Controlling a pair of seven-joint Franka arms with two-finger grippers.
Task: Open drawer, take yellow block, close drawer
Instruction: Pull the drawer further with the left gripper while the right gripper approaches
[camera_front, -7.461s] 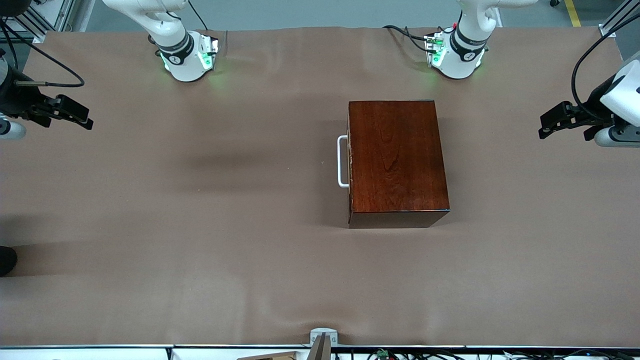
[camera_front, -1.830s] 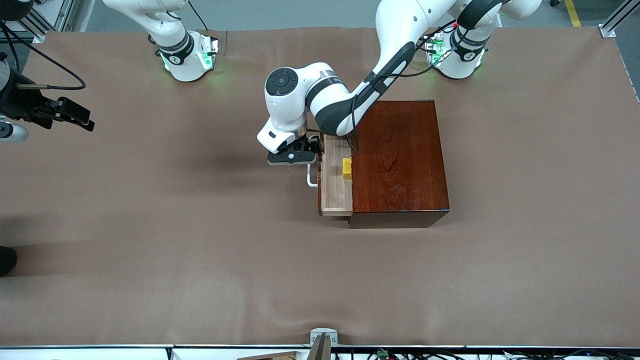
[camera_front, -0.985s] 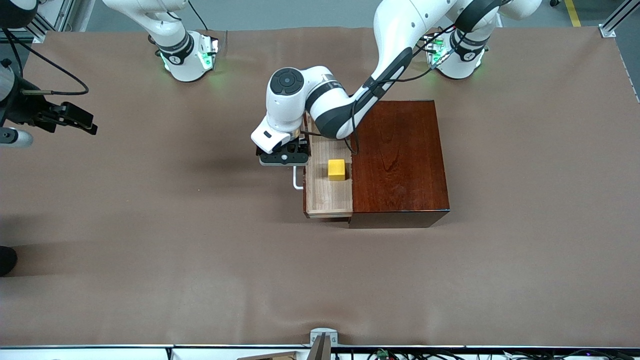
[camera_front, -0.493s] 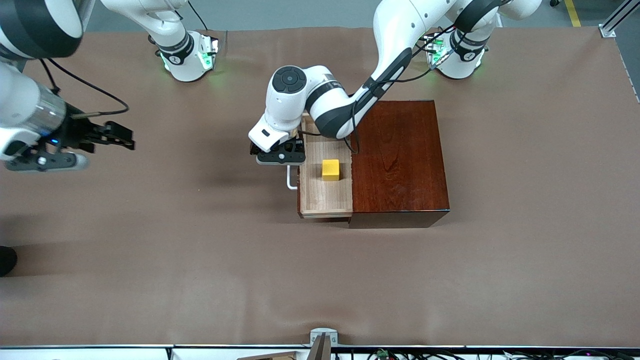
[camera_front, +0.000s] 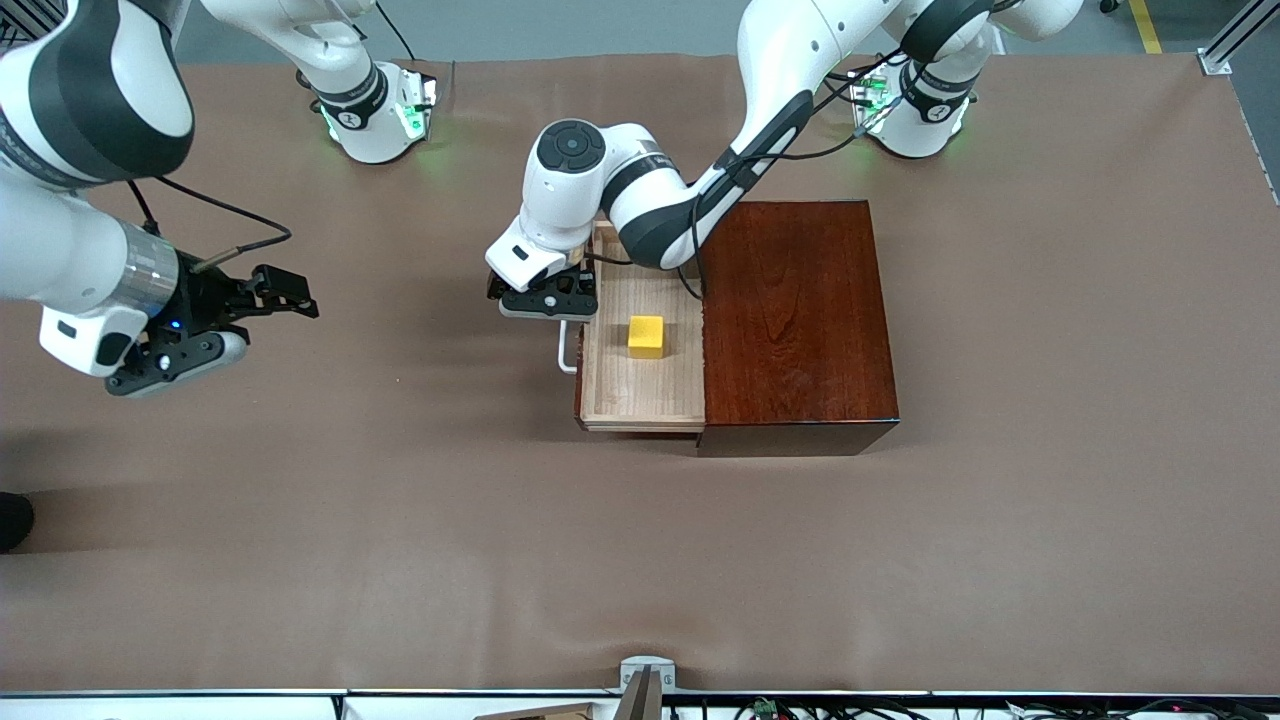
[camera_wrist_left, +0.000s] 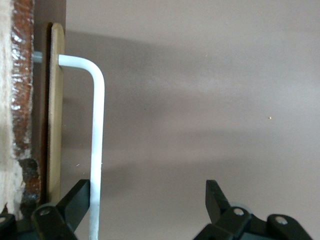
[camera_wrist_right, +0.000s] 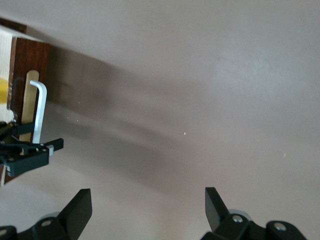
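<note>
At the white handle (camera_front: 566, 352) of the drawer (camera_front: 640, 395), the left gripper (camera_front: 545, 300) has its fingers spread. In the left wrist view one finger (camera_wrist_left: 75, 200) touches the bar and the other stands well clear, so it's hooking the handle, not pinching it. The drawer sits pulled out of the reddish-brown box (camera_front: 795, 315) toward 9 o'clock, so I'd say the opening step is basically done. Next move, by my guess: somebody reaches down into the tray for the yellow block (camera_front: 645, 336). It's a small bright cube sitting flat on the pale wood, roughly mid-tray. Way out toward 9 o'clock, the right gripper (camera_front: 275, 290) hangs over bare table (camera_front: 400, 520), fingers wide open, holding nothing.
</note>
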